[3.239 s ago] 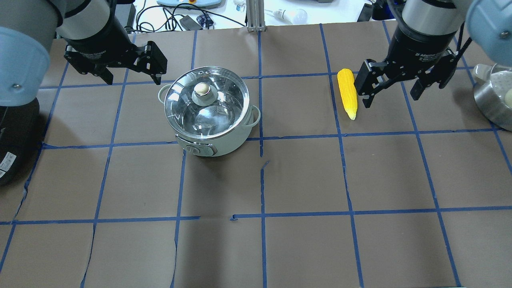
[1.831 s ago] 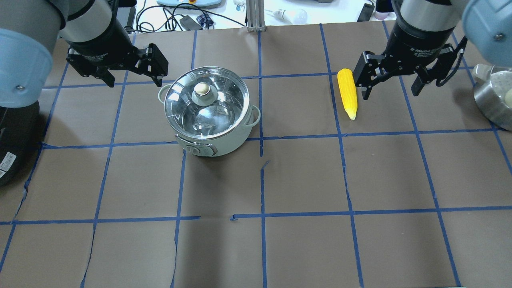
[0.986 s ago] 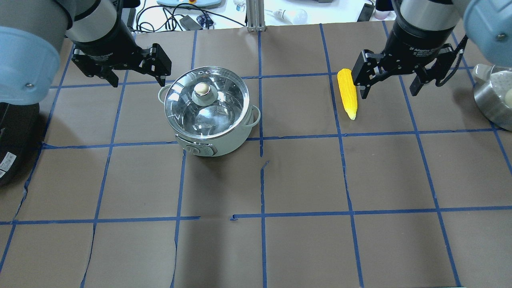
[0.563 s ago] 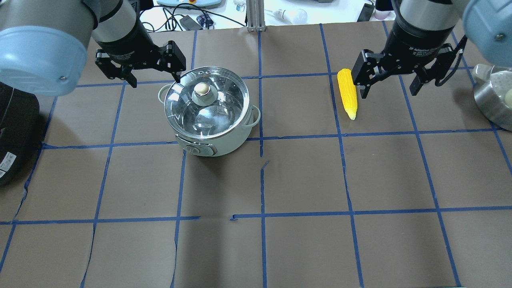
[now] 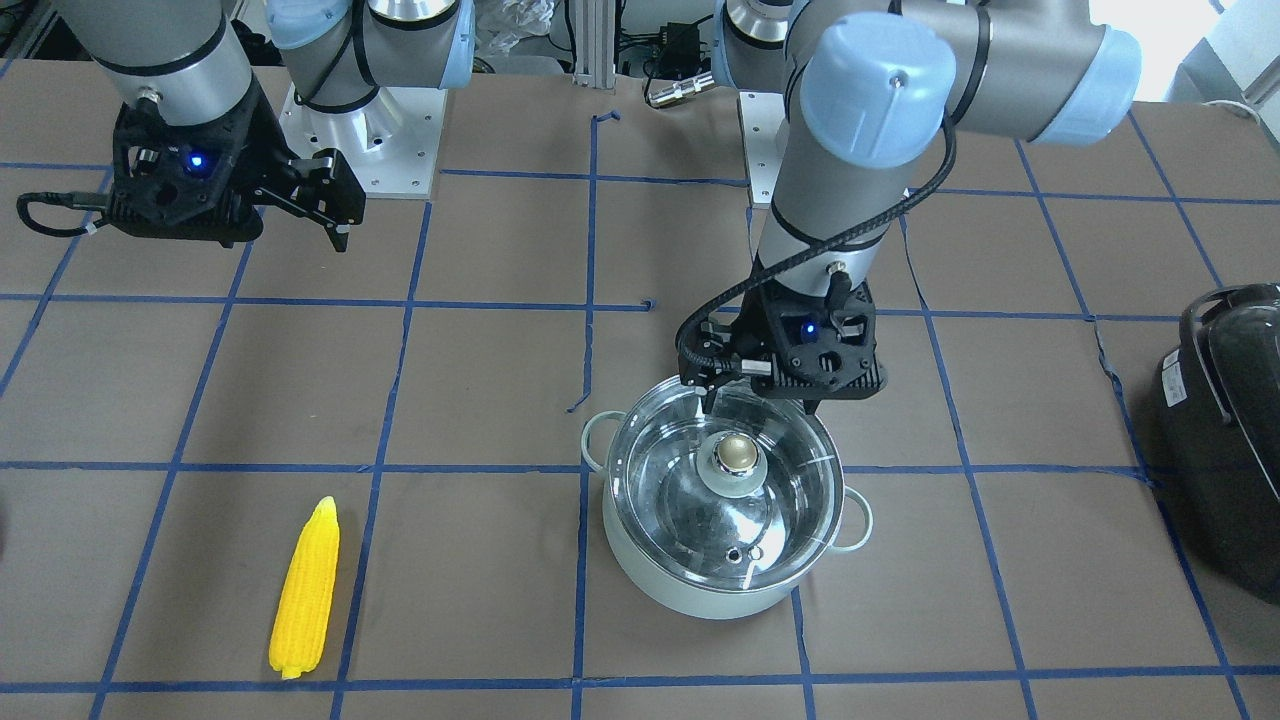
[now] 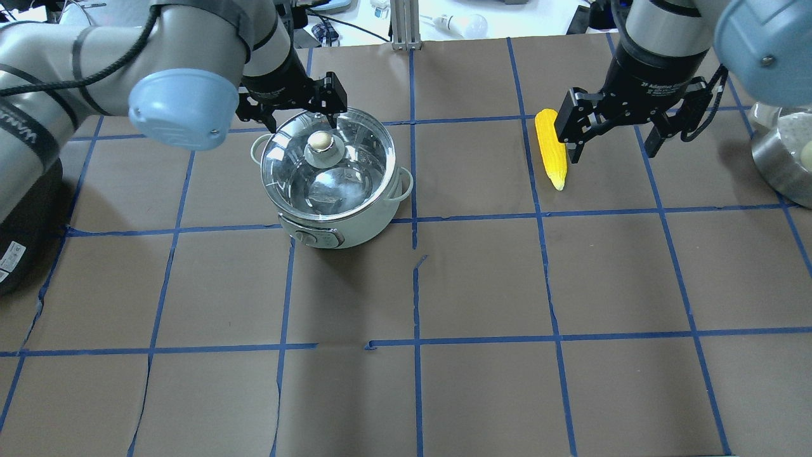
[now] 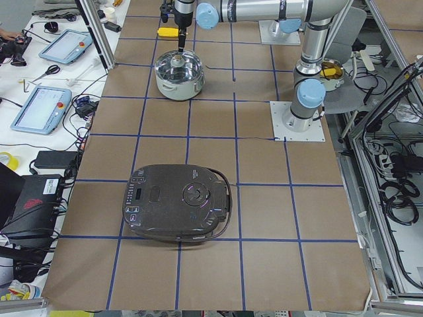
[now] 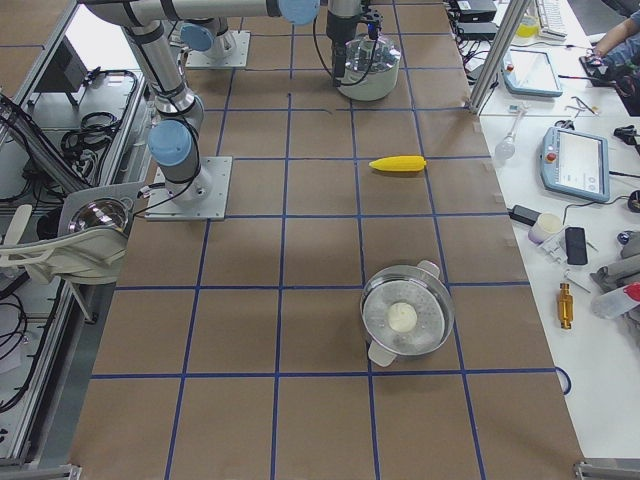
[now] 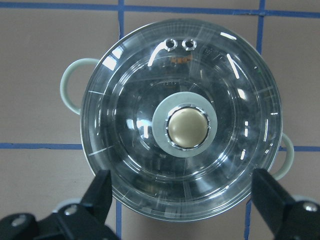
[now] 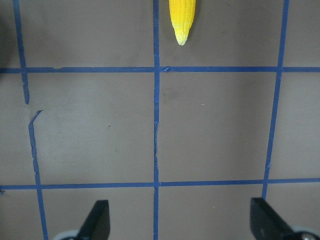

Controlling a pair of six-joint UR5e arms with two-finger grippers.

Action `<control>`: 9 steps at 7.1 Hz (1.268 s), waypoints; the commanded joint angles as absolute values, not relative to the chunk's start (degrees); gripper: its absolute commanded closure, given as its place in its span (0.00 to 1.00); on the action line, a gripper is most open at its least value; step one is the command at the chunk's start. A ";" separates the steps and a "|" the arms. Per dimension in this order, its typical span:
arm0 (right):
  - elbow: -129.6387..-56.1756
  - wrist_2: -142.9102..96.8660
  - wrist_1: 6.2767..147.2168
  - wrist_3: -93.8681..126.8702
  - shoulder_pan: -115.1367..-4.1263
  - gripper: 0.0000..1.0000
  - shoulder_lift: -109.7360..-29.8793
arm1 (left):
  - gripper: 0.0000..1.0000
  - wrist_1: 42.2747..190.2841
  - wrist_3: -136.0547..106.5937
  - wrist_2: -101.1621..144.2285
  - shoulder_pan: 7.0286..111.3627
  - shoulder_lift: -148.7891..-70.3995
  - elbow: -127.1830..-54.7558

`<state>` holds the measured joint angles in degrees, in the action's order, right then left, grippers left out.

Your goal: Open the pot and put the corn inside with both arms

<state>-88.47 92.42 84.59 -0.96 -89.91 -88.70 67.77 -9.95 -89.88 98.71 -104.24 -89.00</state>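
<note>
The pale mint-green pot [image 6: 346, 223] stands left of the table's middle with its glass lid [image 6: 355, 168] on; the lid's round knob [image 9: 186, 126] is free. My left gripper [image 6: 303, 120] is open and empty, hovering over the lid's far rim; in the left wrist view [image 9: 185, 200] its fingers straddle the lid's edge, off the knob. The yellow corn [image 6: 550, 149] lies on the table at the right. My right gripper [image 6: 612, 145] is open and empty, raised beside the corn. Only the corn's tip [image 10: 182, 20] shows in the right wrist view.
A large black appliance [image 5: 1225, 440] sits at the table's end on my left. A steel pot [image 6: 783, 158] holding a white ball sits at the right edge. Brown paper with a blue tape grid covers the table.
My left gripper has moved right from beside the pot to above the lid's far rim. My right gripper has shifted slightly left towards the corn. Both stayed open.
</note>
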 commanded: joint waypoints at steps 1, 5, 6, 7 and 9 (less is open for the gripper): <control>-89.03 93.24 92.56 -2.72 -89.74 0.00 -86.06 | 0.02 64.25 -8.71 -89.91 99.14 -108.62 -89.64; -89.39 92.73 112.28 -3.16 -85.43 0.00 -69.21 | 0.30 64.16 -8.44 -89.91 99.14 -110.48 -89.83; -89.38 92.46 118.41 -3.25 -85.43 0.00 -65.86 | 0.57 64.16 -8.35 -89.91 99.14 -110.48 -89.82; -88.86 92.46 121.35 -2.99 -85.43 0.00 -62.09 | 0.73 64.25 -8.44 -90.00 99.14 -110.57 -89.48; -88.68 92.29 127.25 -2.38 -85.52 0.00 -56.54 | 0.82 67.04 -8.44 -89.82 98.97 -107.94 -88.07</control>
